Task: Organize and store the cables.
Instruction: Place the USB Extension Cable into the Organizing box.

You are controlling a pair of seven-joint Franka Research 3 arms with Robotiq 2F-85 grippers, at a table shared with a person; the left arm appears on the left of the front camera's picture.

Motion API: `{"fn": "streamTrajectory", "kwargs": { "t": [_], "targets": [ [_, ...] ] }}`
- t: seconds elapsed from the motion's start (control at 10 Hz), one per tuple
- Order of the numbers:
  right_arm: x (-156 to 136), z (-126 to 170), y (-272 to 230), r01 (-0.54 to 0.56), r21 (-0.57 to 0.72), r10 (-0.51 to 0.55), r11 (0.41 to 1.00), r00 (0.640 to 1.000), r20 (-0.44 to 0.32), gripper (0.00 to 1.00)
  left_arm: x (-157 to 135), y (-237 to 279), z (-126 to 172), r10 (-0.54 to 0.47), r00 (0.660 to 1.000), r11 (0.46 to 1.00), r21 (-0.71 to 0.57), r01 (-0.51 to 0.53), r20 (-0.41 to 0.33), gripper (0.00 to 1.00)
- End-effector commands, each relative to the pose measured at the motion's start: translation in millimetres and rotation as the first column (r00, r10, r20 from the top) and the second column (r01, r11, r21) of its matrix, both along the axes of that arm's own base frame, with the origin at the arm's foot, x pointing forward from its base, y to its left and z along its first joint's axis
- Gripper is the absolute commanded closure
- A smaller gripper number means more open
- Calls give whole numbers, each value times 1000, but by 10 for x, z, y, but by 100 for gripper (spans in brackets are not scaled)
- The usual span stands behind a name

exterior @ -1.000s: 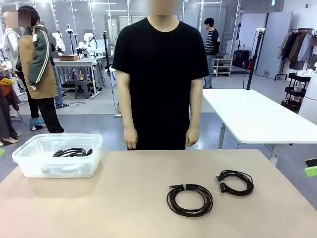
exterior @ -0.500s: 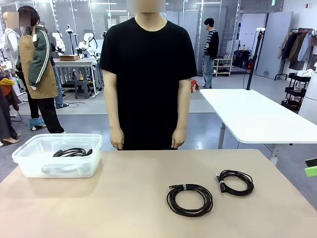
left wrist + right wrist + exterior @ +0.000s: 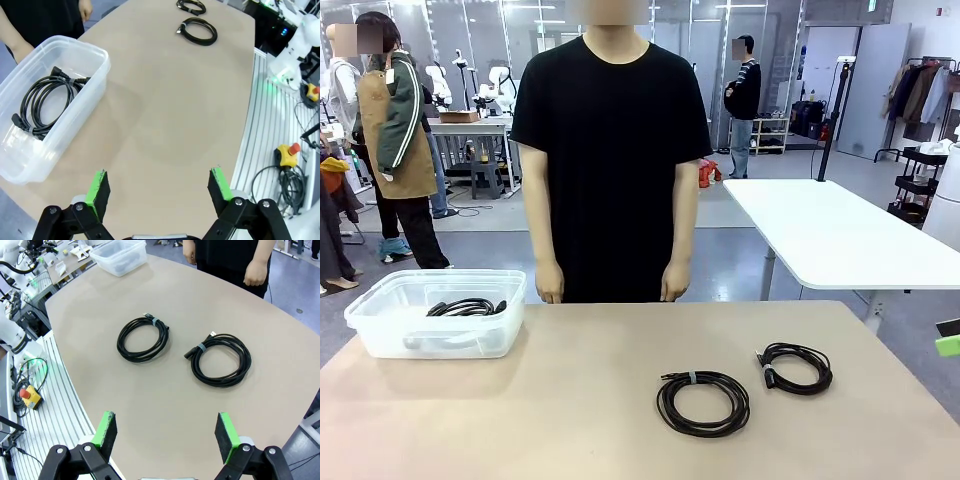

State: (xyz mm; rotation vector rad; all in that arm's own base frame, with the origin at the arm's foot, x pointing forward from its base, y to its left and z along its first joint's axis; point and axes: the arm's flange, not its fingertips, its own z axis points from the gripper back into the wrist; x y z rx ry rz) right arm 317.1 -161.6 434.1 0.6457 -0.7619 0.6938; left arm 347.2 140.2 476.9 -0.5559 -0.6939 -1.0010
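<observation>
Two thin black coiled cables (image 3: 703, 403) on tan surface (image 3: 570, 400); third coil (image 3: 466, 307) in clear plastic bin (image 3: 380, 338). Left pincer (image 3: 159, 186), right pincer (image 3: 168, 436): spread, empty.

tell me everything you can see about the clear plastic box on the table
The box is a clear, slightly milky plastic tub, rectangular with rounded corners and a rolled rim, with no lid on it. It sits upright on the tan table near the far left corner. A black cable, coiled and with plug ends, lies flat on its bottom.
</observation>
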Motion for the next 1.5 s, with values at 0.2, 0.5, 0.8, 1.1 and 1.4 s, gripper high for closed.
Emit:
{"fn": "streamTrajectory", "kwargs": {
  "t": [0.2,0.5,0.8,1.1,1.4],
  "targets": [
    [8,-7,-4,-2,11,2,1000,1000,22,0,4,13,5,-4,1000,1000,6,4,2,0],
    [53,132,197,-21,-74,20,997,1000,-12,0,4,13,5,-4,1000,1000,6,4,2,0],
    [444,307,839,-69,-238,42,969,992,-117,0,4,13,5,-4,1000,1000,6,4,2,0],
    [715,483,1271,-114,-344,56,932,983,-173,0,4,13,5,-4,1000,1000,6,4,2,0],
    [948,599,1598,-173,-419,95,891,975,-202,0,4,13,5,-4,1000,1000,6,4,2,0]
  ]
}}
